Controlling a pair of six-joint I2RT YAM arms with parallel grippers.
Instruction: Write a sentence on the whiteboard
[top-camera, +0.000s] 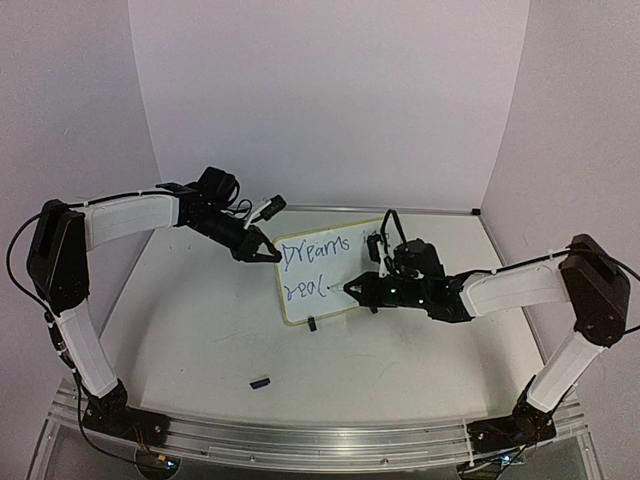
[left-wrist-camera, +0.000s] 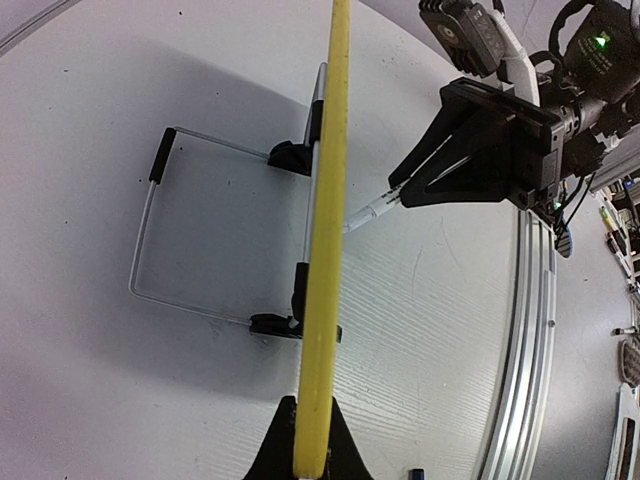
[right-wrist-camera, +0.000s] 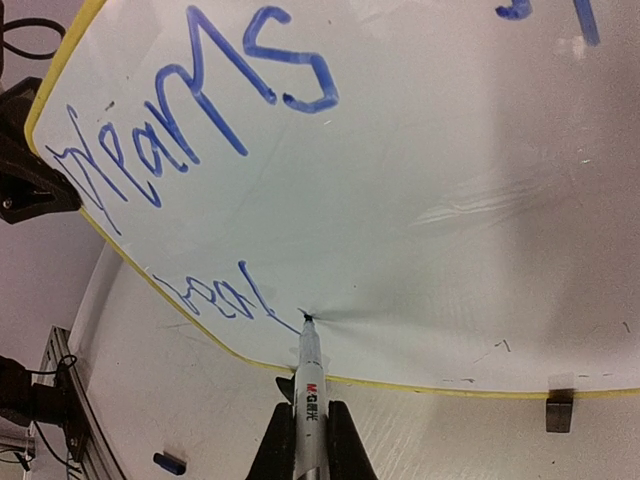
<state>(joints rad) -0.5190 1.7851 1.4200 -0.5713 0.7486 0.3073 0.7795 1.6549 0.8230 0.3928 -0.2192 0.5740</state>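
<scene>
Top external view puts the whiteboard (top-camera: 335, 268) propped near the middle of the desk (top-camera: 190, 330), its face turned toward the right arm. The left claw (top-camera: 262, 250) is closed on the board's left edge. From the left wrist camera the yellow frame runs straight down between those fingers, so the board is pinched and steadied there. A wire stand (left-wrist-camera: 150, 230) props it up from behind.

The right claw (top-camera: 362, 290) is clamped around a marker (right-wrist-camera: 310, 385). The right wrist view shows its tip touching the white surface low down, just above the bottom frame.

The sentence (top-camera: 315, 250) is only partly there. "Dreams" is written in blue across the top line. A few more blue strokes sit beyond it, cut off at the edge of the right wrist picture and too incomplete to read. Below, a second line reads roughly "real", and the marker tip rests just past its last letter. I'd judge that word unfinished, so the job looks well past halfway, with some letters and perhaps a closing mark left to write.

A small blue cap (top-camera: 261, 381) lies alone on the desk, well apart from the board.
</scene>
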